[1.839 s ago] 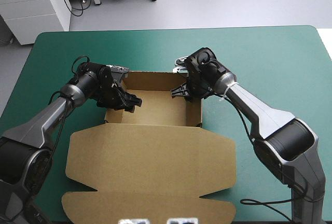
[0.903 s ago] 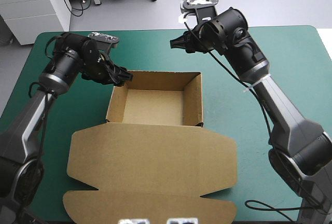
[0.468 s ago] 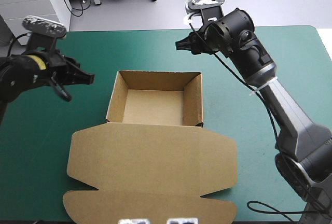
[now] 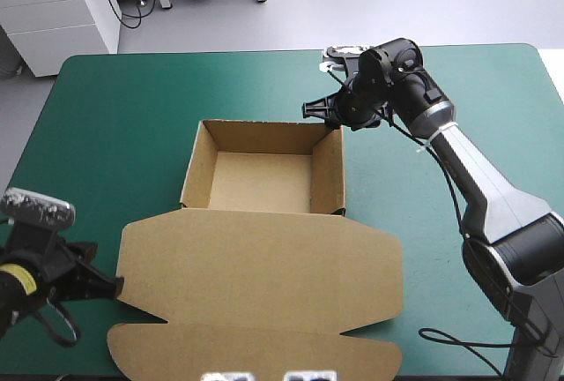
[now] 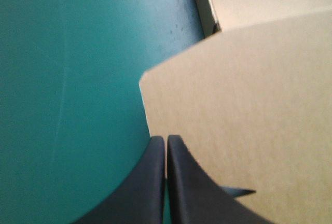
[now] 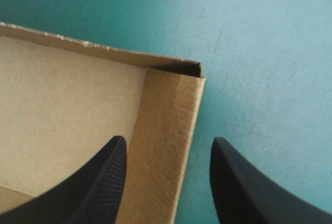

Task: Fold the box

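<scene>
The brown box (image 4: 264, 178) stands as an open tray with four raised walls at mid-table. Its lid (image 4: 256, 284) lies flat toward the near edge. My left gripper (image 4: 113, 286) is raised at the near left, shut, its tips right over the lid's left edge. In the left wrist view the gripper (image 5: 166, 140) meets in one point over the edge of the lid (image 5: 249, 105). My right gripper (image 4: 319, 109) hangs open at the tray's far right corner. In its wrist view the gripper (image 6: 168, 140) straddles the right wall (image 6: 166, 105) without touching it.
Bare teal-green cover (image 4: 115, 134) lies on both sides of the tray and beyond its far wall. The lid's front flap (image 4: 256, 354) reaches almost to the table's near edge.
The left arm swung from the tray's left wall back to the near left by the lid, and its fingers went from open to shut. The right gripper rose at the tray's far right corner.
</scene>
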You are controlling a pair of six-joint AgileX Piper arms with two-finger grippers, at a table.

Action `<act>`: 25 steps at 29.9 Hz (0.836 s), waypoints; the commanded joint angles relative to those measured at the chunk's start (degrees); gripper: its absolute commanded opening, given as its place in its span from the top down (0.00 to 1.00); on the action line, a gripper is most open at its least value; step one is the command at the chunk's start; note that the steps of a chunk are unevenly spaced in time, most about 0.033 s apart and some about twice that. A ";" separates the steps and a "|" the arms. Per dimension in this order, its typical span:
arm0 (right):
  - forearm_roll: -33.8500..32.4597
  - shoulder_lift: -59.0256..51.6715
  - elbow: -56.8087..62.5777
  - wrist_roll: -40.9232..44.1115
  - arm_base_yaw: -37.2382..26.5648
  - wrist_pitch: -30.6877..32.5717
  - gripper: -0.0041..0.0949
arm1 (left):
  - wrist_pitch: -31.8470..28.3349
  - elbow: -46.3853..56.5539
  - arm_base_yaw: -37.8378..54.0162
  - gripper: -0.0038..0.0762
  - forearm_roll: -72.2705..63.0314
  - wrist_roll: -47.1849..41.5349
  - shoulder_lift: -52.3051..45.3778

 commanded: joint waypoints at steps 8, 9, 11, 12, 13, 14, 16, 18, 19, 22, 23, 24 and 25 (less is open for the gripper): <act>5.22 -2.51 8.91 -2.99 -0.43 -0.09 0.49 | -0.07 16.12 -0.21 0.96 -0.56 -1.37 -17.98; 5.52 -2.51 10.19 -2.99 -0.43 -0.09 0.50 | 0.27 16.68 -0.21 0.96 -0.56 -1.37 -18.77; 6.59 -2.51 12.92 -3.12 -0.43 -0.09 0.51 | 1.01 17.33 -0.21 0.96 -0.11 -1.37 -20.40; 7.10 -2.51 13.91 -3.47 -0.43 -0.09 0.51 | 1.11 17.68 -0.21 0.96 0.06 -1.37 -20.94; 7.47 -2.51 14.84 -4.29 -0.43 -0.20 0.52 | 1.11 18.03 -0.21 0.96 0.16 -1.37 -21.32; 8.16 -2.51 15.98 -5.20 -0.43 -0.46 0.53 | 1.11 18.66 -0.21 0.96 0.19 -1.37 -21.92; 8.40 -2.51 17.01 -6.72 -0.43 -0.44 0.57 | 1.34 19.80 -0.21 0.96 0.19 -1.37 -22.79; 8.40 -2.51 17.52 -6.95 -0.43 -0.44 0.63 | 1.64 21.28 -0.21 0.96 -0.15 -1.37 -23.66; 8.05 -2.51 17.52 -6.95 -0.43 -0.59 0.68 | 1.76 21.92 -0.21 0.96 -0.15 -1.37 -24.00; 7.82 -2.51 17.52 -6.85 -0.43 -2.33 0.85 | 1.74 23.29 -0.21 0.96 -0.24 -1.37 -24.30; 7.77 -2.51 17.52 -6.85 -0.43 -3.04 0.91 | 1.64 23.58 -0.21 0.96 -0.24 -1.37 -24.41; 7.77 -2.51 17.52 -6.85 -0.43 -3.70 0.96 | 1.64 23.71 -0.21 0.96 -0.39 -1.37 -24.41; 7.53 -2.51 17.52 -6.38 -0.43 -4.59 0.97 | 1.64 23.71 -0.21 0.96 -0.39 -1.37 -24.41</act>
